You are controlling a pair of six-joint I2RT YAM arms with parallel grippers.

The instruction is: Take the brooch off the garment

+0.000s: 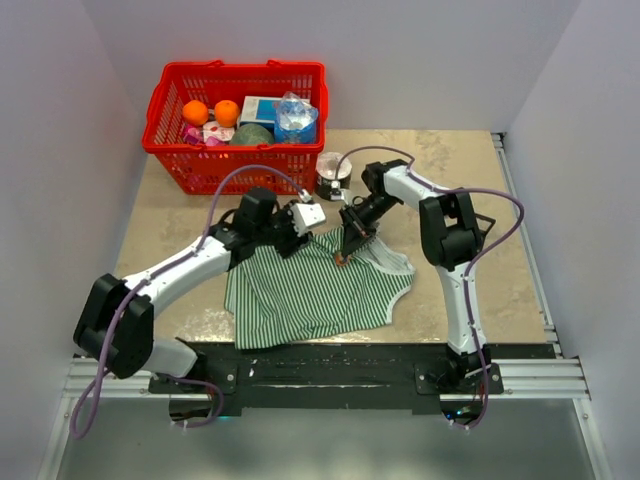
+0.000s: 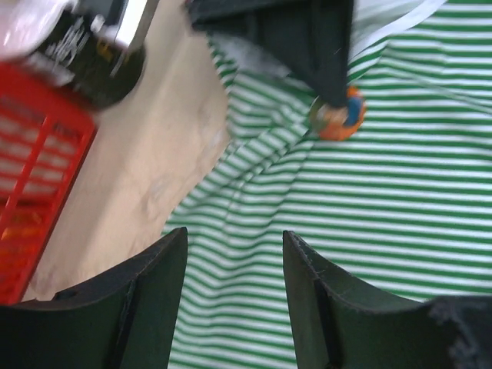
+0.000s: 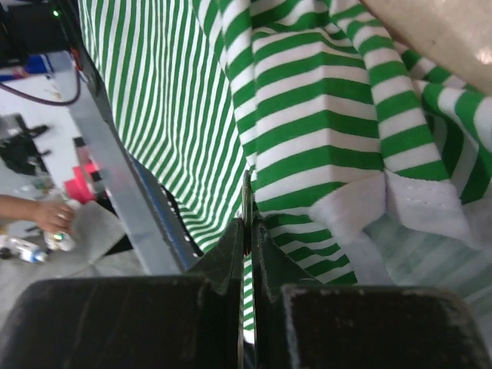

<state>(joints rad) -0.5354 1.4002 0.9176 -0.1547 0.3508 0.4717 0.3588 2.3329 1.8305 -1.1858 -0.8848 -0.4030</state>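
Looks like the extraction step. R gripper [image 3: 247, 233] nipped tight on rim of small round orange-and-blue brooch [image 2: 340, 121], which sits on the soft green-and-white striped sleeveless garment [image 1: 310, 290], upper part. L gripper [image 2: 234, 284] agape over cloth, holding nothing. Next prob.: L takes brooch, R lets go.

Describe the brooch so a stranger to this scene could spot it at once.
Start at the green-and-white striped garment spread at the table's near middle, in front of the red basket. Near its far edge, the right gripper pinches the brooch. It is the only small round disc on the cloth, orange and blue against the stripes.
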